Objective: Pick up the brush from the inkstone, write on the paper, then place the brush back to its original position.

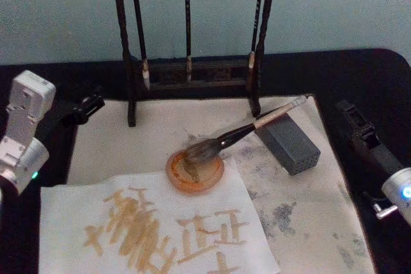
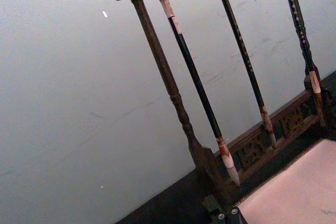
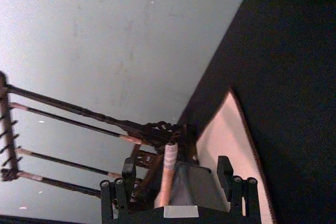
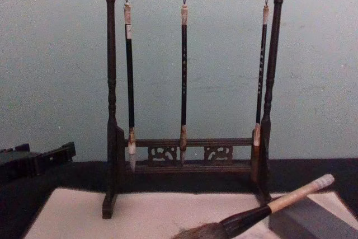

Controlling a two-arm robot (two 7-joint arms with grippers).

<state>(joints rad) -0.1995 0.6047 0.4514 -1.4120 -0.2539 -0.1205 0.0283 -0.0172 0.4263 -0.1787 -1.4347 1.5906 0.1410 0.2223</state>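
Brush leans on the inkstone, handle end raised. Right gripper, wide open and empty, sits right of it and should close on the pale handle. Left gripper idles far left of it (grip unclear).

the left arm has a white box-shaped housing with small screw holes, then a silver-grey round joint with a small green light. the left pincer is black. the right arm has a pale round joint with a blue light. the right pincer is long and black, with a pale label and small round screws at its fingers.
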